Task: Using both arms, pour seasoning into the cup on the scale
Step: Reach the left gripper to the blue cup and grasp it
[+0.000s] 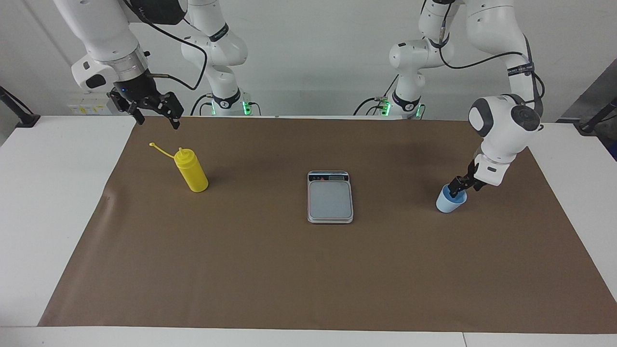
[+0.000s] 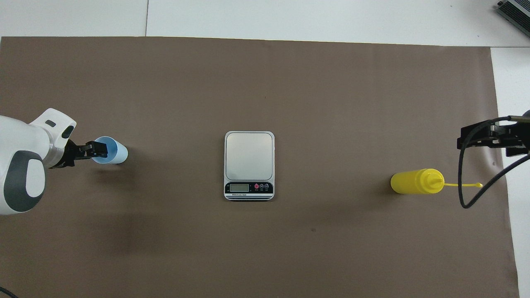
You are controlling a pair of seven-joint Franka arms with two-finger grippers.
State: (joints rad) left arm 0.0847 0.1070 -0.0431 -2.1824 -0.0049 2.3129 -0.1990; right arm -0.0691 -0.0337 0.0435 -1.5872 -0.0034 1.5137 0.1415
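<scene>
The light-blue cup (image 1: pixel 447 204) stands on the brown mat toward the left arm's end, also in the overhead view (image 2: pixel 117 153). My left gripper (image 1: pixel 457 189) is down at the cup's rim, open, with one finger inside the cup (image 2: pixel 97 150). The yellow seasoning bottle (image 1: pixel 192 171) stands upright toward the right arm's end, its cap strap sticking out sideways (image 2: pixel 415 181). My right gripper (image 1: pixel 157 120) hangs open and empty in the air above the mat's edge, near the bottle (image 2: pixel 466 138). The scale (image 1: pixel 330 198) lies mid-mat with nothing on it (image 2: pixel 249 157).
The brown mat (image 1: pixel 308 279) covers most of the white table (image 1: pixel 53 202). The scale's display strip is on its edge nearer to the robots. A black cable (image 2: pixel 476 194) loops down from the right arm beside the bottle.
</scene>
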